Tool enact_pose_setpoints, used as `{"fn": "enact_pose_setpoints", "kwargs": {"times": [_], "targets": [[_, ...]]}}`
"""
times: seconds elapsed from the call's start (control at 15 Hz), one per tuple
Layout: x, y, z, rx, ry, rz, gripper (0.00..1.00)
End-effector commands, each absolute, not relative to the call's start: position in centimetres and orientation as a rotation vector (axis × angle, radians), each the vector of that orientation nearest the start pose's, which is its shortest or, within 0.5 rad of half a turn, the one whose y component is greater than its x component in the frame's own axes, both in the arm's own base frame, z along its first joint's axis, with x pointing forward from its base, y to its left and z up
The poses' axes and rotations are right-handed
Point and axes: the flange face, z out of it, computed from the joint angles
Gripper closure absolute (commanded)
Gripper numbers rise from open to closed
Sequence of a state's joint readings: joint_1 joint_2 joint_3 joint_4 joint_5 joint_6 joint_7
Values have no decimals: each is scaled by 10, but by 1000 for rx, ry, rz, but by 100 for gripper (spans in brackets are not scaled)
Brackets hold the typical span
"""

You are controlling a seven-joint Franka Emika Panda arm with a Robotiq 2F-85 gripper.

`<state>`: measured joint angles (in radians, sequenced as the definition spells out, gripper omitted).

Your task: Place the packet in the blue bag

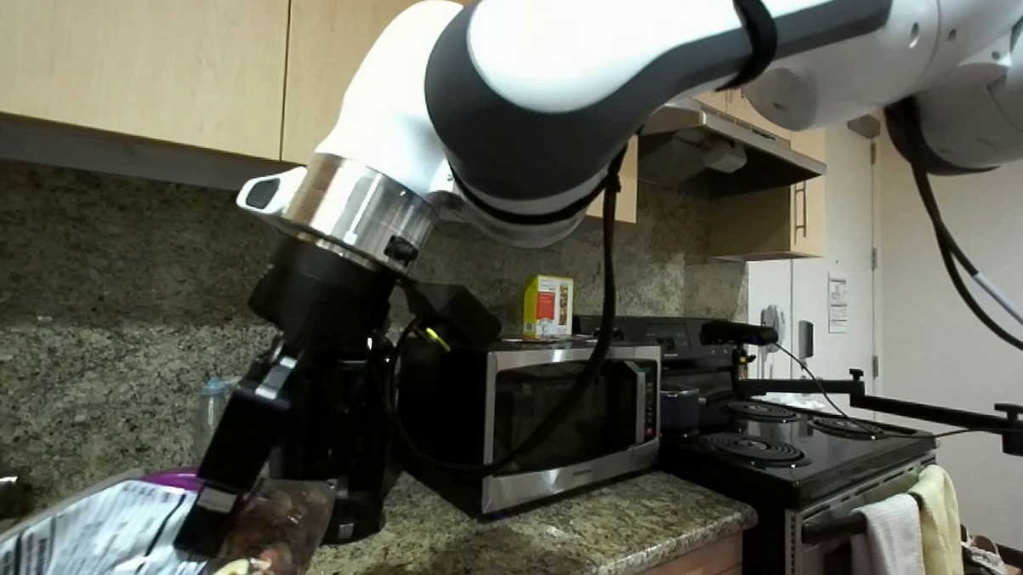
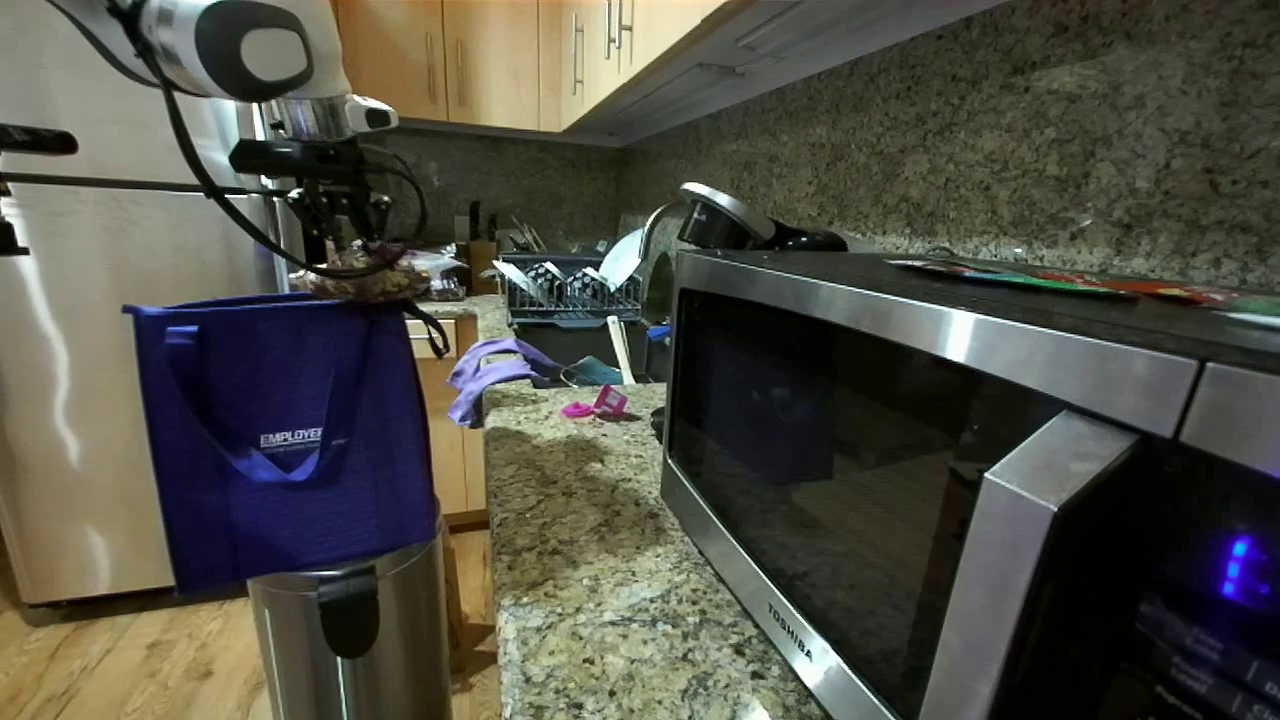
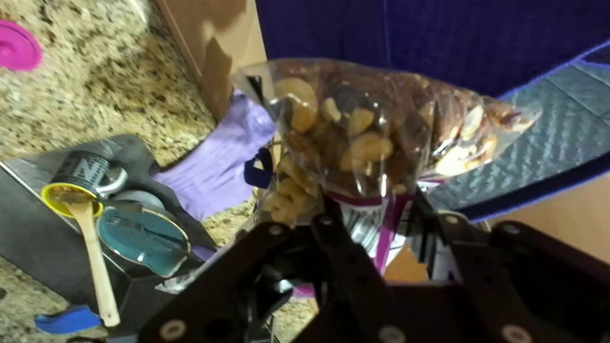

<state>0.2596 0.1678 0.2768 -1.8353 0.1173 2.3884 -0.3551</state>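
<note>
A: Quick desc. pls: what's held?

B: A clear plastic packet of mixed nuts (image 3: 352, 133) w/ a purple-and-white label (image 3: 364, 214). The black two-finger gripper (image 3: 376, 207) is clamped on it near that label, nuts bulging out past the grip.

A: & the target?

B: In an exterior view, a boxy royal-blue fabric bag (image 2: 280, 430), apparently atop a round brushed-steel bin (image 2: 400, 640). The pkt appears level w/ the bag's top edge (image 2: 220, 308), at the end nearest the speckled granite counter (image 2: 570, 480); touching or not, can't tell.

A: So it's above the opening?

B: Only partly, I'd judge. In the wrist view just the pkt's pointed end overlaps the quilted grey lining (image 3: 557, 133); much of the rest overlaps plain blue fabric.

A: Best way to finish?

B: My take: raise it a bit so slack plastic doesn't catch the edge, then shift toward the lining till the whole pkt is above it. Lower it inside before letting go. Go slow, b/c the fabric prob. folds if pushed & the bag could slip off the bin. On release, spread the gripper fully & back out straight up, in case thin film clings.
</note>
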Motion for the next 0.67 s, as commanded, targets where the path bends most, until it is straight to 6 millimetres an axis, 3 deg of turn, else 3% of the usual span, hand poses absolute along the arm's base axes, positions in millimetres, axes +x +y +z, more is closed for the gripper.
{"fn": "enact_pose_setpoints", "kwargs": {"times": [0.0,0.33,0.6], "targets": [[540,322,491,-2495,-1258,-693,89],[530,329,506,-2225,-1331,-823,89],[536,297,491,-2091,-1261,-822,89]]}}
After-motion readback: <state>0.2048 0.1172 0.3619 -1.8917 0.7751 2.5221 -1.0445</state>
